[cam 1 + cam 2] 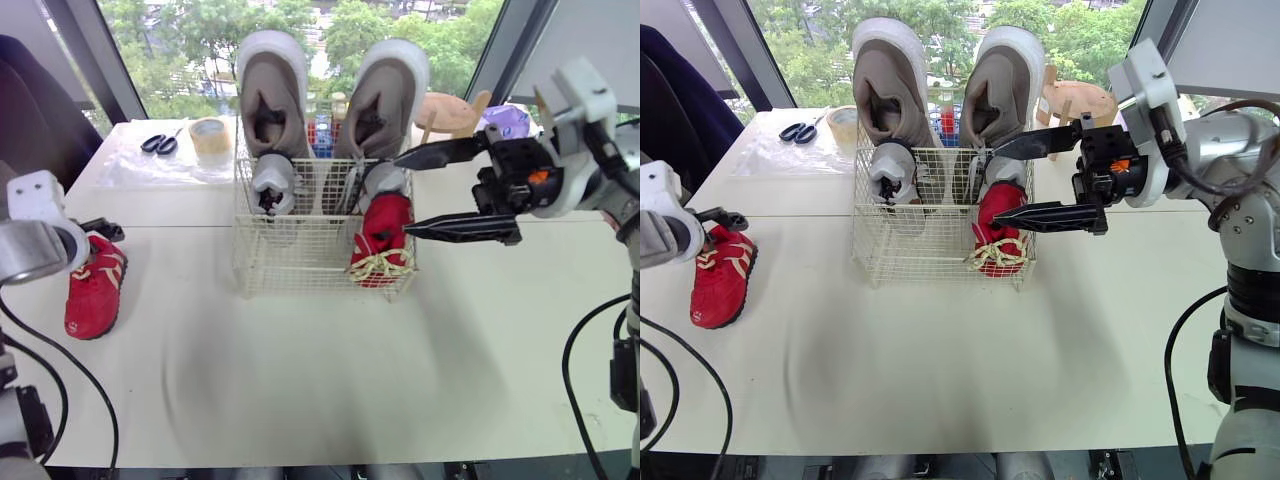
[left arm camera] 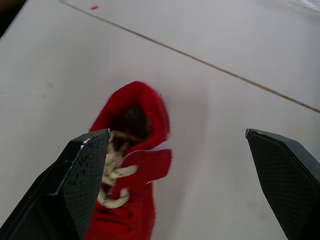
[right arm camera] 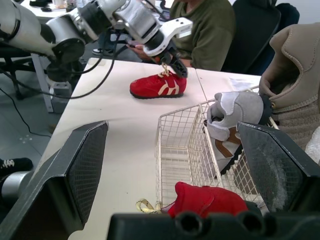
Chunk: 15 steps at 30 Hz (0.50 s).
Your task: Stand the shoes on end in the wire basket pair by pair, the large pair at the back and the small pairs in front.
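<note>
- In the wire basket (image 1: 300,262), the tan pair (image 1: 270,95) stands at 12 o'clock, with a red shoe (image 1: 385,235) in front.
- On the bench (image 1: 300,380), the loose red shoe (image 1: 95,285) lies at the basket's 9 o'clock.
- Over it the left pincer (image 2: 175,135) hangs wide open, empty; the right pincer (image 1: 403,194) gapes empty at 3 o'clock.
- Next, we judge: grip it and stand it beside its mate.

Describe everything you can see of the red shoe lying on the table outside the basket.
The red shoe is a small sneaker with a soft-looking red upper, cream laces and cream side stripes. It rests sole-down on the white table, to the robot's left and apart from the wire basket, with its toe towards the robot. The left gripper, open, hovers at its heel opening; whether they touch cannot be told.
</note>
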{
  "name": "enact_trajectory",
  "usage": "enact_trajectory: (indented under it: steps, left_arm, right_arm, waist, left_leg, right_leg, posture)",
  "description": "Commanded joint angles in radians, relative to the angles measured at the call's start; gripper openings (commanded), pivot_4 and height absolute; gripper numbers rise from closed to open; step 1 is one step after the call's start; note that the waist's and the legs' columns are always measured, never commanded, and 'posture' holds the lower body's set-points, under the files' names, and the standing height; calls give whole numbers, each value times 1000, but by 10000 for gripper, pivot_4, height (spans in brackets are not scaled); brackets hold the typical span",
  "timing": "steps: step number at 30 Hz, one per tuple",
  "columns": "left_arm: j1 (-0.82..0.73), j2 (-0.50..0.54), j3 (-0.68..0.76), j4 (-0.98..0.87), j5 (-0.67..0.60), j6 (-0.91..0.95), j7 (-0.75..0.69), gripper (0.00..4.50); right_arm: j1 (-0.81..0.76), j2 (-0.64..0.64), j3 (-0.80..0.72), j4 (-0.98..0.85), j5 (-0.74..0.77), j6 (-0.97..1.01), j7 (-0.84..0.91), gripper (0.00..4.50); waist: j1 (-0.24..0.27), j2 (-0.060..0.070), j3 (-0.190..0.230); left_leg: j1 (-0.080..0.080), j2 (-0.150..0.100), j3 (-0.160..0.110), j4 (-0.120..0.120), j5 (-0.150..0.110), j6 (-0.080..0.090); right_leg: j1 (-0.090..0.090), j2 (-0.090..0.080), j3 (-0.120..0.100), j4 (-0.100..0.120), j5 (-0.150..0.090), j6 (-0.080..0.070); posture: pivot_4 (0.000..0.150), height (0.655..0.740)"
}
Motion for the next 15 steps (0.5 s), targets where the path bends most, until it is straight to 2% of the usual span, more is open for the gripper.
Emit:
enact_trajectory:
  steps: [1, 9, 10, 12, 13, 14, 15]
  left_arm:
    - [-76, 36, -78, 133, 154, 16, -165, 45000]
    - [-228, 10, -237, 474, 480, -37, -517, 45000]
    - [-242, 5, -261, 515, 525, -63, -566, 39359]
    - [-274, -8, -280, 594, 595, -107, -651, 31650]
    - [-290, -14, -283, 627, 624, -123, -686, 25702]
    - [-306, -20, -295, 656, 660, -144, -724, 21828]
    - [-322, -25, -309, 677, 695, -162, -758, 15412]
  right_arm:
    - [22, 4, -32, -36, 1, -21, -26, 44304]
    - [75, 10, -86, -84, 45, 0, -98, 44304]
    - [82, 10, -88, -92, 48, 2, -106, 45000]
    - [94, 11, -92, -105, 52, 3, -120, 45000]
    - [99, 11, -93, -110, 54, 4, -125, 45000]
    - [104, 9, -96, -115, 58, 5, -130, 45000]
    - [108, 7, -100, -118, 63, 8, -135, 45000]
  waist:
    - [-2, 0, 0]
    - [-3, 0, 0]
    - [-3, 0, 0]
    - [-3, 0, 0]
    - [-3, 0, 0]
    - [-3, 0, 0]
    - [-2, 0, 0]
  left_leg:
    - [0, 0, 0, 0, 0, 0]
    - [0, -1, 1, -1, 0, 0]
    - [0, -1, 2, 0, 0, 0]
    - [0, -1, 2, 0, 0, 0]
    - [0, -1, 2, 0, 0, 0]
    - [0, -1, 2, 0, 0, 0]
    - [0, -1, 2, 0, 0, 0]
  right_leg:
    - [0, 0, 0, 0, 0, 0]
    - [0, 2, -1, 0, 0, 0]
    - [0, 2, -1, 0, 0, 0]
    - [0, 2, -1, 0, 0, 0]
    - [0, 2, -1, 0, 0, 0]
    - [0, 2, -1, 0, 0, 0]
    - [0, 2, -1, 0, 0, 0]
  posture:
    - [1500, 7400]
    - [1500, 7400]
    - [1500, 7400]
    - [1500, 7400]
    - [1500, 7400]
    - [1500, 7400]
    - [1500, 7400]
